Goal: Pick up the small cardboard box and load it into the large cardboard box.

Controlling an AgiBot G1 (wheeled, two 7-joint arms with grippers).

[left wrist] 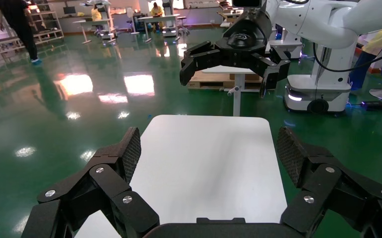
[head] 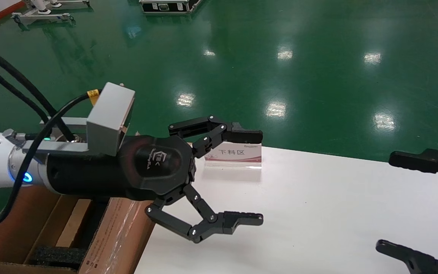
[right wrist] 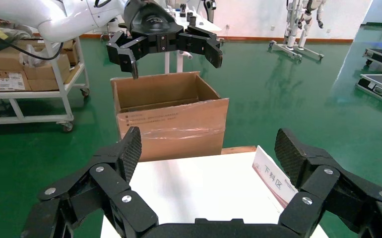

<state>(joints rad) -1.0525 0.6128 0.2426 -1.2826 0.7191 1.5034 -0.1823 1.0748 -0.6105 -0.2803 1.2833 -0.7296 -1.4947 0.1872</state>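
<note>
The large cardboard box (head: 124,228) stands open on the floor at the left end of the white table (head: 318,209), with clear tape on its side (right wrist: 171,124) and black foam (head: 57,255) inside. A paler brown flat piece (head: 70,224) lies inside it, mostly hidden by my left arm; I cannot tell if it is the small cardboard box, which shows nowhere else. My left gripper (head: 261,177) is open and empty, above the table's left end just beside the large box (left wrist: 209,146). My right gripper (head: 385,201) is open and empty at the table's right end (right wrist: 208,144).
A small sign card (head: 234,154) stands at the table's far edge behind the left gripper, also in the right wrist view (right wrist: 273,176). A trolley with cartons (right wrist: 25,74) stands beyond the large box. Green floor surrounds the table; a black case (head: 165,5) lies far off.
</note>
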